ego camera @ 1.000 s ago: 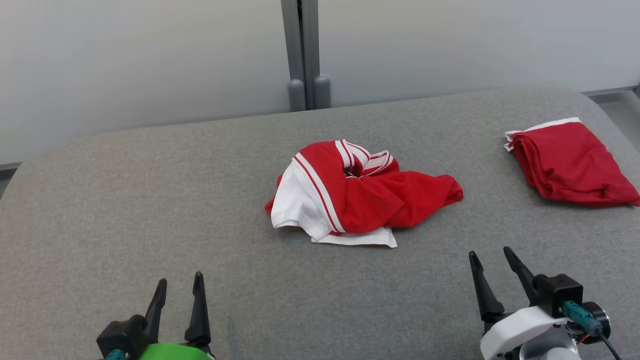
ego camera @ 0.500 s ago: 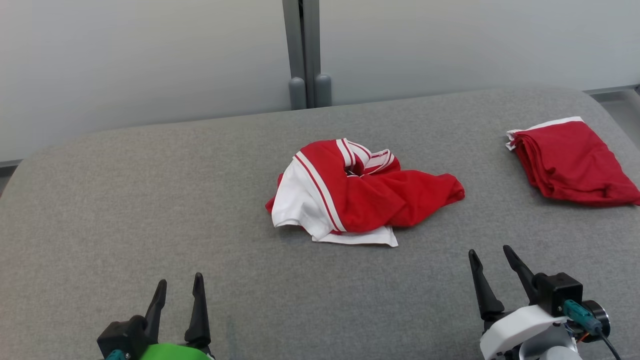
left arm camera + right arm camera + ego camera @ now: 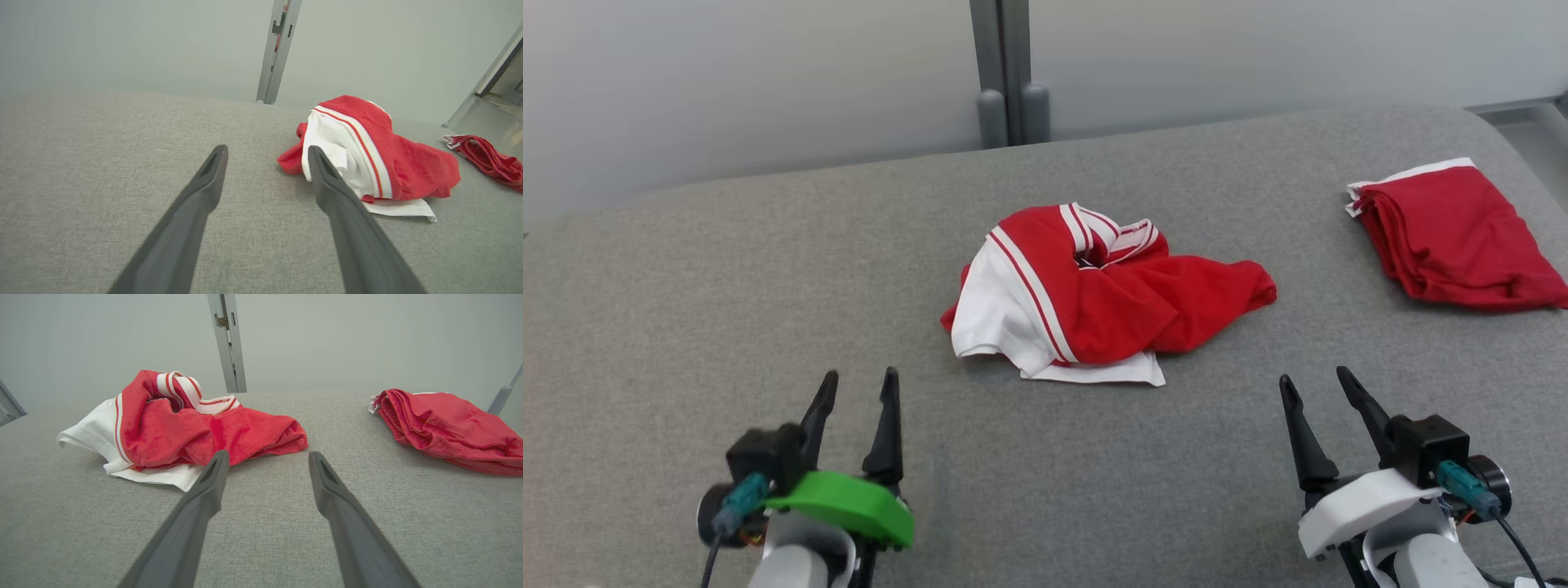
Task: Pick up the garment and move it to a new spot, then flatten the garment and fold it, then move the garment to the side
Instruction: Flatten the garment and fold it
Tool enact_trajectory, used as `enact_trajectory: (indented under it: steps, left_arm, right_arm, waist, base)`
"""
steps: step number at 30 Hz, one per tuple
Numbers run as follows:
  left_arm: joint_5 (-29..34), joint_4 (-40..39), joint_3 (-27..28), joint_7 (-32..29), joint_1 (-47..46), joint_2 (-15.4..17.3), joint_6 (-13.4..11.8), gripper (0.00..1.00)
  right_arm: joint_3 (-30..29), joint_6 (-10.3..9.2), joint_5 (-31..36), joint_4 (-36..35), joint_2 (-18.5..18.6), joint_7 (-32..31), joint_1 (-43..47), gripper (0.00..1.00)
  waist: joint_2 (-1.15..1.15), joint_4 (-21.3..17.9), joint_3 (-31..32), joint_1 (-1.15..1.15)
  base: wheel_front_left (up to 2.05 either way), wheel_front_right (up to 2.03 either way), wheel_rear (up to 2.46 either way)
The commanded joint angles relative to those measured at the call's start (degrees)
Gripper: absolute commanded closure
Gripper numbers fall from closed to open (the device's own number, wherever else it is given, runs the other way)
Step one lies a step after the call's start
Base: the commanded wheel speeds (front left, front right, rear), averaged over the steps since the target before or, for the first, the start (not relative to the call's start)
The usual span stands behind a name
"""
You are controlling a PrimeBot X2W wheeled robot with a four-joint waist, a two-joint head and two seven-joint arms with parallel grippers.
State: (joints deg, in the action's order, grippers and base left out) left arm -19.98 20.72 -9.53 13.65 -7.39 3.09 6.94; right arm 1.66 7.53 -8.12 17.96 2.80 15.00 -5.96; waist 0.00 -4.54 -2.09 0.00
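A crumpled red and white garment [image 3: 1094, 298] lies in a heap at the middle of the grey padded table [image 3: 686, 310]. The left wrist view has the garment [image 3: 367, 159] to the right of the fingers, and the right wrist view has the garment [image 3: 184, 424] ahead and to the left. My left gripper [image 3: 859, 384] stands open at the lower left, short of the heap and empty. My right gripper [image 3: 1313, 382] stands open at the lower right, also empty and apart from the cloth.
A second red cloth [image 3: 1454, 241], folded, lies at the table's far right; the right wrist view shows this folded cloth [image 3: 445, 424] too. A grey post [image 3: 1005, 73] stands against the pale wall behind the table.
The head camera has tilted, so the whole scene sits higher in view. My left gripper has come forward toward the garment. The right gripper has hardly moved.
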Motion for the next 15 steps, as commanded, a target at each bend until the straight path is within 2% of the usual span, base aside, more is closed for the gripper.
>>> enact_trajectory:
  steps: [1, 7, 15]
  left_arm:
    - [0.6, 1.05, -0.77, -0.93, -2.69, 0.52, 0.22, 0.0]
    - [-3.58, 6.21, -4.97, -5.47, -10.34, 0.2, 0.55, 0.0]
    - [-9.18, 14.83, -7.92, -6.81, -16.94, -0.01, 0.59, 0.0]
  right_arm:
    - [0.12, -0.09, 0.21, -0.1, 0.19, 0.26, -0.65, 0.0]
    - [1.34, -0.09, -0.05, -0.56, 0.18, 0.26, -2.57, 0.0]
    - [1.99, -0.09, -0.42, -0.99, 0.19, 0.26, -4.58, 0.0]
  waist:
    - [0.0, -1.23, -1.95, 0.0]
    - [0.0, -3.5, -5.38, 0.0]
    - [0.0, -5.75, -9.54, 0.0]
  base:
    - [0.0, 0.0, 0.0]
    - [0.0, 0.0, 0.0]
    - [0.0, 0.0, 0.0]
